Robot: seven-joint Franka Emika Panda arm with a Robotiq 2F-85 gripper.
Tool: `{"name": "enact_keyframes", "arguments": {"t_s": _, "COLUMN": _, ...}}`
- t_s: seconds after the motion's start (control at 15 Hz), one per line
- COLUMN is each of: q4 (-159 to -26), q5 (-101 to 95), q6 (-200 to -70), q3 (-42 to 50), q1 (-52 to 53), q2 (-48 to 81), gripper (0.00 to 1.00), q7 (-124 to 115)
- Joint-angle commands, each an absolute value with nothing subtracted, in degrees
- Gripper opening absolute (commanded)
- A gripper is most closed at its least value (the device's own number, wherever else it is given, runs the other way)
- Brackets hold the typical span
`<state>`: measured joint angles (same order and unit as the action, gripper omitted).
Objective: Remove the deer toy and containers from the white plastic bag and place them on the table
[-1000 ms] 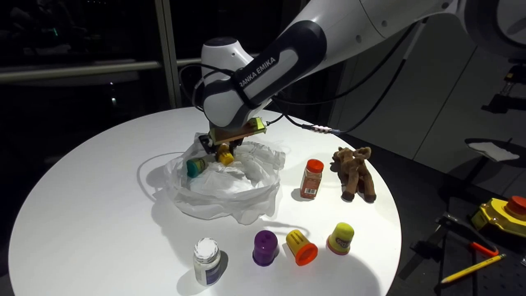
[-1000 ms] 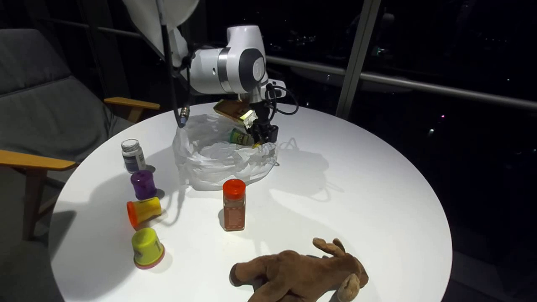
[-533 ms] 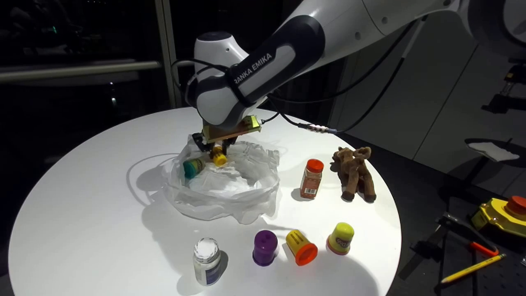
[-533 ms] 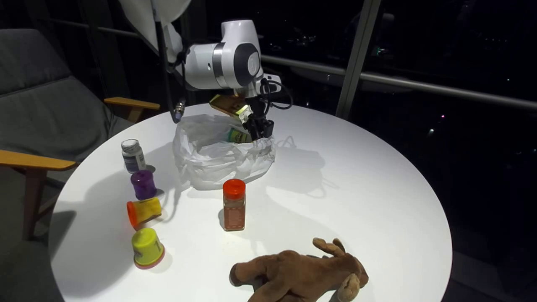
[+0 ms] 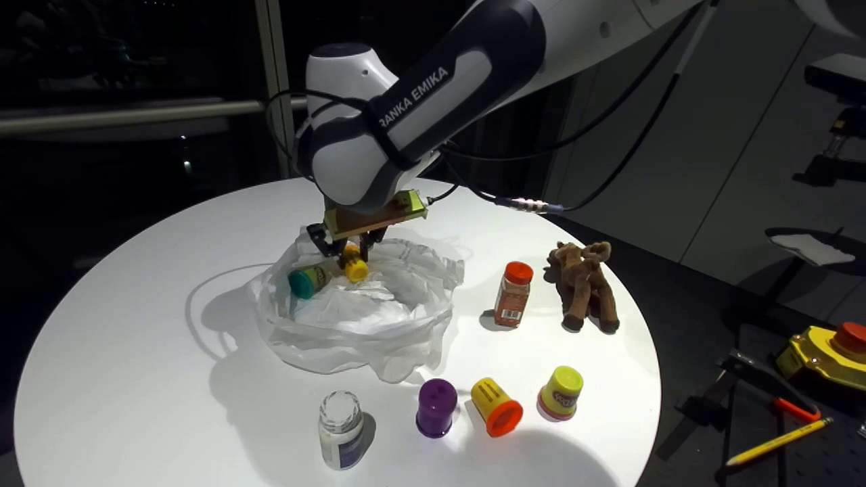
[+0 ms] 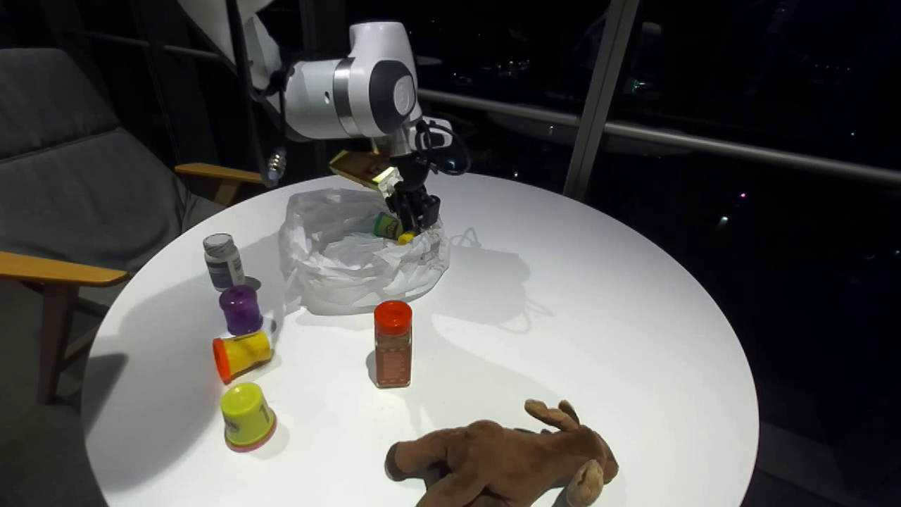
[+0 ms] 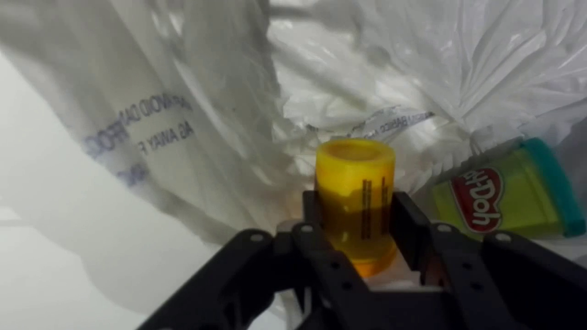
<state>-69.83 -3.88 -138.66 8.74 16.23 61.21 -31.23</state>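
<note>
In an exterior view, a yellow tub is clamped by the gripper within the bag, where a green tub is also contained; on the table, outside the bag, the deer and a red jar are seen. In an exterior view, a white bottle, a purple tub, an orange-lidded tub and a lime tub are ranged near the table's edge, the orange-lidded one laid on its side; in the wrist view, the yellow tub is pinched between both fingertips, and the green tub is shown near one of them.
</note>
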Motion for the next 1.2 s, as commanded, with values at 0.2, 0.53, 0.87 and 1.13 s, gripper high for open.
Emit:
{"name": "enact_keyframes", "arguments": {"t_s": 0.2, "q4": -90.73, "q5": -4.91, "q6": -134.48, "q3": 9.17, "q1": 21.18, "q2": 42.68, "gripper": 0.17, "q7": -36.71}}
{"name": "enact_keyframes", "arguments": {"t_s": 0.53, "q4": -104.20, "q5": -16.60, "q6": -138.12, "q3": 16.46, "q1": 27.63, "q2": 32.84, "gripper": 0.17, "q7": -56.57}}
{"name": "enact_keyframes", "arguments": {"t_s": 0.87, "q4": -112.91, "q5": -27.84, "q6": -136.61, "q3": 18.53, "q1": 24.65, "q2": 28.31, "gripper": 0.17, "q7": -72.50}}
{"name": "enact_keyframes", "arguments": {"t_s": 1.13, "q4": -112.64, "q5": -27.61, "q6": -141.00, "q3": 15.78, "q1": 17.34, "q2": 29.61, "gripper": 0.17, "q7": -72.72}}
